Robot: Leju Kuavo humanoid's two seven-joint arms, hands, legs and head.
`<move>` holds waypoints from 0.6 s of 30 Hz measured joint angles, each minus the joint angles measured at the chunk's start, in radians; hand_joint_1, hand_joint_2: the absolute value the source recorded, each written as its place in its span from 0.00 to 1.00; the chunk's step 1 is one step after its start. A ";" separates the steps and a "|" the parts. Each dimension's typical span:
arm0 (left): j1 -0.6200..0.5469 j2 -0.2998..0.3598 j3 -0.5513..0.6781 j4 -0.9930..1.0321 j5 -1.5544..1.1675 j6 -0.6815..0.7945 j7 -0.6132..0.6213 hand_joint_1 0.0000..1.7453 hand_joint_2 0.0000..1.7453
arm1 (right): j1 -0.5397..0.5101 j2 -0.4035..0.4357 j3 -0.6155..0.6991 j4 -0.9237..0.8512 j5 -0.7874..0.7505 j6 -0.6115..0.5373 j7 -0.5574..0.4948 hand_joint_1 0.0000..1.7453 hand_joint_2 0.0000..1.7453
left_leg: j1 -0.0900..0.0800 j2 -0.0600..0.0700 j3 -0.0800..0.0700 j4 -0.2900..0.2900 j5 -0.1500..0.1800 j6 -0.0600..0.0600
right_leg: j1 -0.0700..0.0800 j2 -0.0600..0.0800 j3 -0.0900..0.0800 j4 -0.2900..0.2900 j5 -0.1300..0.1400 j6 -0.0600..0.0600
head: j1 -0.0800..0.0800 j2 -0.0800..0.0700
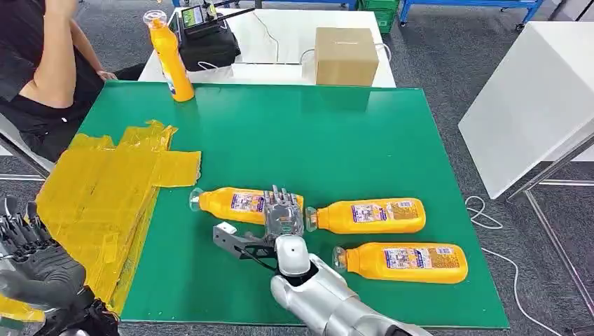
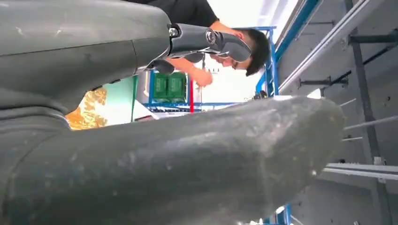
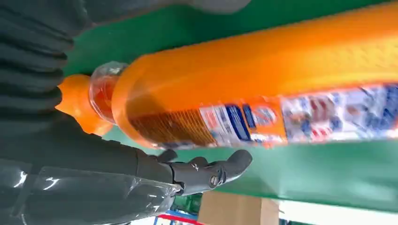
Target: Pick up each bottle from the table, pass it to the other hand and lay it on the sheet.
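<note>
Head view: R hand (image 1: 283, 213) down over the left-most lying bottle (image 1: 242, 205), mid-table toward near edge

R wrist view shows that bottle close against the palm w/ a dark finger (image 3: 211, 171) curled beside it; firm hold or not, cannot tell. L hand (image 1: 28, 259) at near-left corner over yellow sheet (image 1: 98, 189), fingers apart, holding nothing. Two more lying bottles: one (image 1: 368, 215) just right of R hand, one (image 1: 401, 262) nearer the near edge. Upright bottle (image 1: 170, 57) at far edge, left. Cardboard box (image 1: 345, 56) beyond far edge. Person (image 1: 42, 70) seated off far-left corner
</note>
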 measured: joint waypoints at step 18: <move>-0.003 -0.019 0.042 0.007 0.036 -0.094 0.000 0.00 0.00 | -0.042 0.005 0.002 0.055 0.024 0.079 0.021 0.00 1.00 | 0.000 0.000 0.002 0.000 0.000 0.000 | 0.000 0.000 0.001 0.000 0.000 0.000 | 0.000 0.000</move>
